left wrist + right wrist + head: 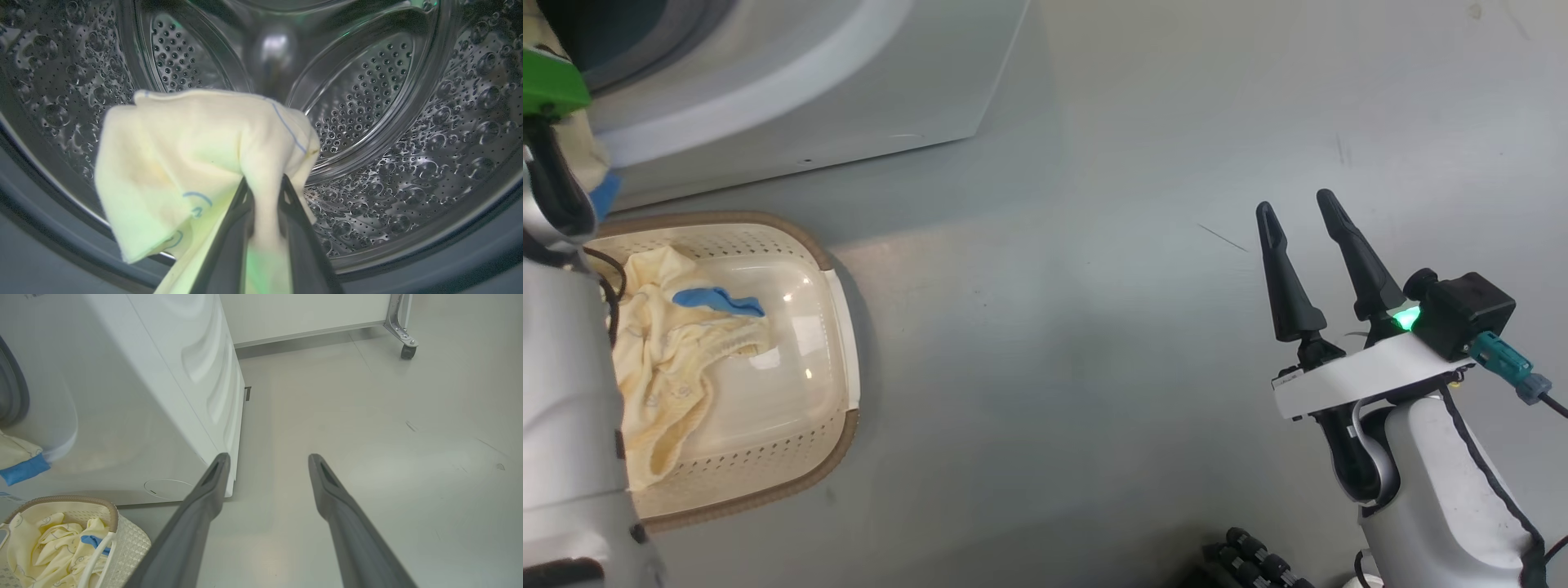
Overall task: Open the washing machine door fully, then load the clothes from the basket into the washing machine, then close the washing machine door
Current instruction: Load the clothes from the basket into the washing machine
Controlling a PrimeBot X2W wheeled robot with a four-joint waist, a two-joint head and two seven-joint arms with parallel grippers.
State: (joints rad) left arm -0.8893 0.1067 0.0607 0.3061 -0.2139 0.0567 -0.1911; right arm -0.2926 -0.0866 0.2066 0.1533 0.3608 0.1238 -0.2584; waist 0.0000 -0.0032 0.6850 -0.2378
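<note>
Pinched in left gripper, just inside perforated steel drum: soft cream garment. More crumpled clothes in perforated basket, near left. Wide, empty: right gripper.

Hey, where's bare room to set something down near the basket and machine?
The floor between the basket and the right gripper is bare; so is the basket's right half. Its left half is crowded with clothes.
</note>
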